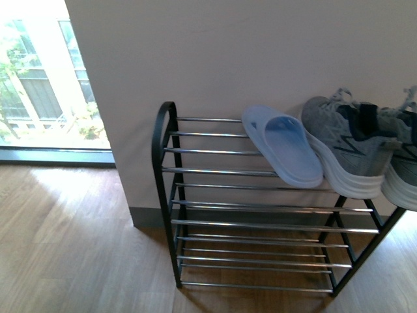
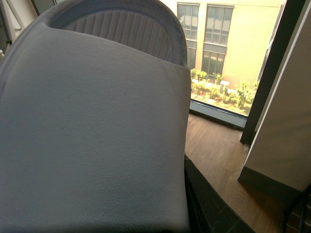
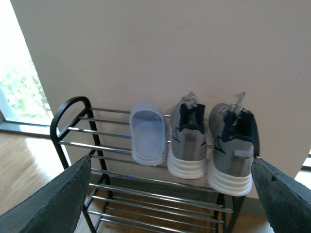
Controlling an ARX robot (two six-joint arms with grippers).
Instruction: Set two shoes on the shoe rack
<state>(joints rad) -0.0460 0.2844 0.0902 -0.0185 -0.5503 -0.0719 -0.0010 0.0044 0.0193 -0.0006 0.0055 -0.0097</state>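
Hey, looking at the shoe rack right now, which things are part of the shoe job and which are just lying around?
Part of the job:
- pale blue slide sandal, on the top tier left of the sneakers
- grey slide sandal, filling the left wrist view
- shoe rack

Just there:
- left grey sneaker, on the top tier
- right grey sneaker, beside it

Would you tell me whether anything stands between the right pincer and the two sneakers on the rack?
Nothing visible does. The open right pincer faces both sneakers on the shoe rack's top tier through clear air; the blue slipper lies beside them, not in front.
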